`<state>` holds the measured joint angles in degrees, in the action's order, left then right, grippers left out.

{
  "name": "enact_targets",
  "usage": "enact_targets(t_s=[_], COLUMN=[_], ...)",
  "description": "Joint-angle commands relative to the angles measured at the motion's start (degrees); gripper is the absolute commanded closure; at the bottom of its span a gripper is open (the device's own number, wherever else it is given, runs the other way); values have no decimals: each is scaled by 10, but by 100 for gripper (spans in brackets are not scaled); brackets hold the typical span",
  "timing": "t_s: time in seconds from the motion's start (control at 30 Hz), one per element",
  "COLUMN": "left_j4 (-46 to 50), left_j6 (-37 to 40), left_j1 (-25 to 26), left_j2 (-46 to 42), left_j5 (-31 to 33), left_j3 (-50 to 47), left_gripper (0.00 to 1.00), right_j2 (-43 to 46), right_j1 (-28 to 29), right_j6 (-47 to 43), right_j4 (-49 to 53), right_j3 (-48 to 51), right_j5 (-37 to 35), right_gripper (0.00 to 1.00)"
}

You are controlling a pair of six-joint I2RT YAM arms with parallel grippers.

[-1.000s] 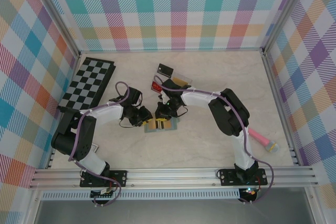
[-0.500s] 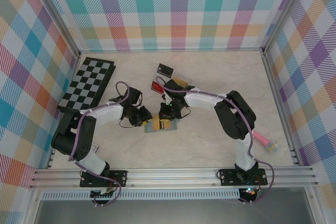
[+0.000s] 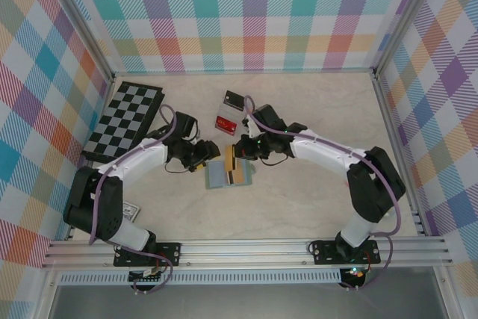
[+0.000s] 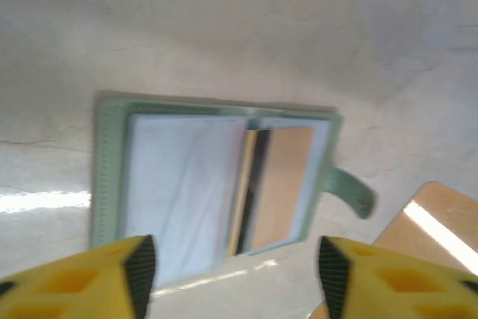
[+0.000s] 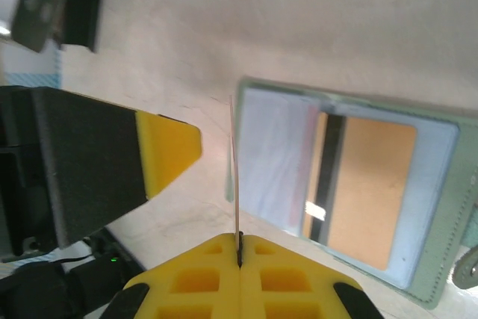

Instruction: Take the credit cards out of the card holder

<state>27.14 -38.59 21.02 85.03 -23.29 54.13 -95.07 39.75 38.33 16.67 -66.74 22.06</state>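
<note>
Card holder (image 3: 222, 176) lies open and flat on the bench (image 3: 314, 207), with one orange card (image 5: 370, 192) in its slot. Since a second ago, the second orange card (image 5: 234, 169) has come out. It stands edge-on just off the holder's far edge, pinched in the closed right tool (image 5: 239, 248). Left tool (image 4: 235, 267) has let go and backed off. Its jaws are apart, just beside the holder's far-left corner.

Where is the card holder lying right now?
In the top view the card holder lies open on the table near the middle, just on the near side of the left gripper and the right gripper, which pinches an orange card.
</note>
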Motion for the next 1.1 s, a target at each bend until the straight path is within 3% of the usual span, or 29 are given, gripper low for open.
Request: enact_targets(t_s=[0.0, 0.23, 0.47, 0.57, 0.9, 1.07], left_j4=[-3, -64, -183, -242, -334, -407], left_j6=[-1, -31, -99, -134, -196, -261], left_j1=[-15, -30, -32, -32, -32, -30], left_j2=[-23, -36, -37, -33, -35, -42], left_j5=[-62, -158, -237, -259, -283, -259], left_j3=[22, 55, 49, 39, 28, 15], left_gripper=[29, 26, 32, 41, 90, 100], right_j2=[26, 38, 22, 16, 0, -2], right_j1=[-29, -87, -114, -114, -121, -121], right_j6=[-1, 41, 120, 139, 180, 256], right_j4=[-70, -172, -269, -293, -327, -402], right_j3=[20, 41, 45, 45, 47, 69], right_j5=[75, 210, 282, 295, 305, 297], right_gripper=[100, 100, 100, 100, 100, 81])
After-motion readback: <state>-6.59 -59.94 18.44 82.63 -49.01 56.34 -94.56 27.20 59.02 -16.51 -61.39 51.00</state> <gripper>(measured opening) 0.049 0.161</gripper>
